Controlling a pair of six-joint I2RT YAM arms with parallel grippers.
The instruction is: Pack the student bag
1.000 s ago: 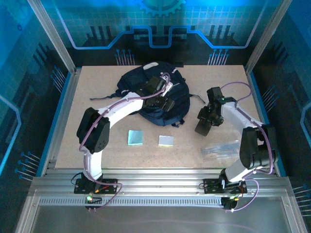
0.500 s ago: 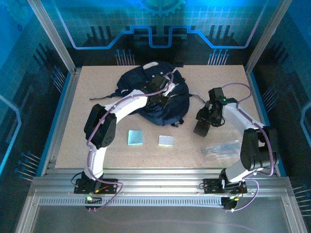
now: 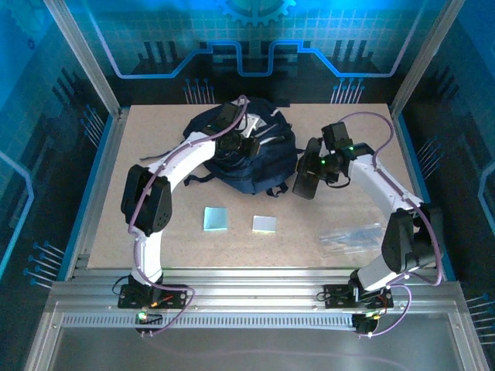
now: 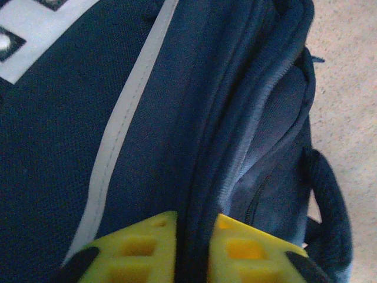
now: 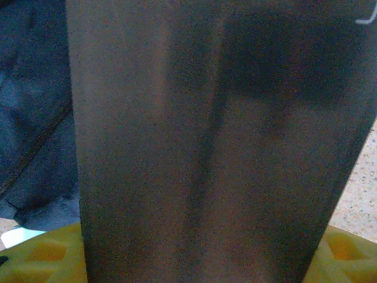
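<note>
Two arms work at the student bag (image 3: 267,166), which lies at the far middle of the table (image 3: 155,232), a little left of centre. Our left gripper (image 4: 194,236) is pinched on a fold of the bag's navy fabric beside the zip opening. Our right gripper (image 5: 200,259) is clamped on a dark oblong case (image 5: 206,147), held just beside the bag's right flank. We judge the bag soft and floppy, and light enough to drag when tugged, so its mouth will sag unless lifted. The seam by the zip, where the cloth is doubled and stiffer, looks the best place to hold; the smooth panels would likely slip.
</note>
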